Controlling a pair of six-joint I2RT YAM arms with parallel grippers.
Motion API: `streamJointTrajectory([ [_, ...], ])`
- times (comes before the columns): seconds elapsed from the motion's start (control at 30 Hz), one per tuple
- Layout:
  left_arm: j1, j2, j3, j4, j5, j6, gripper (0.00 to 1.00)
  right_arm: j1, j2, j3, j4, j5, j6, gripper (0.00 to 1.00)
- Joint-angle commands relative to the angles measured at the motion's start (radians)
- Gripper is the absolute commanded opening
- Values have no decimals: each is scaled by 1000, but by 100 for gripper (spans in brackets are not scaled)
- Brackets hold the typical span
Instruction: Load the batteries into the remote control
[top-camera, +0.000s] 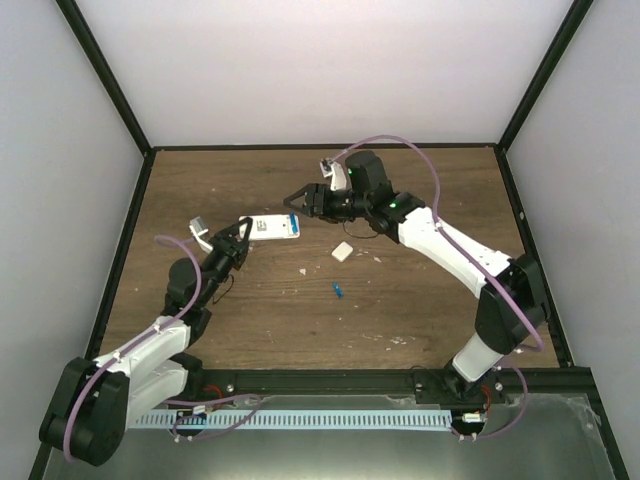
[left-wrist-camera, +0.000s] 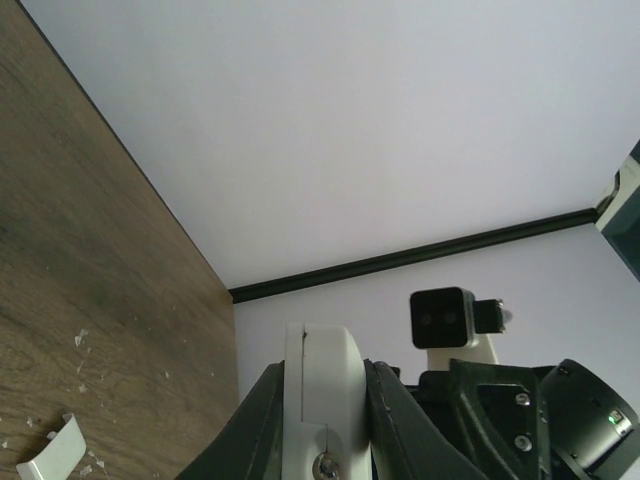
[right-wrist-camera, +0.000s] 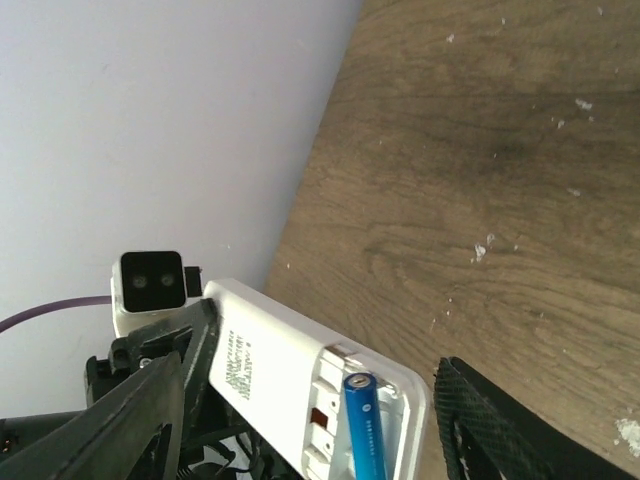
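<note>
Where left pincer (top-camera: 244, 236) clamps, remote (top-camera: 277, 227) sits.

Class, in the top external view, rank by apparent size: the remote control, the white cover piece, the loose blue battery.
1. remote control, clearly largest.
2. white cover piece.
3. blue battery, a thin sliver on the table, smallest.

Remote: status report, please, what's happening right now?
Left gripper shut on remote. Right gripper open at its bay. One battery in bay but not yet seated, second battery on table. Cover lies aside, nothing blocking.
</note>
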Motion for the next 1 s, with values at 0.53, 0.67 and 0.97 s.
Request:
streamJointTrajectory([
  [0.53, -1, -22, -3, 51, 14, -9, 0, -14, 56, -45, 125, -152, 149, 49],
  [0.67, -1, -21, -2, 59, 13, -11, 0, -14, 55, -61, 142, -161, 158, 47],
  [0.97, -1, -21, -8, 59, 11, -11, 0, -22, 36, -81, 175, -152, 184, 39],
])
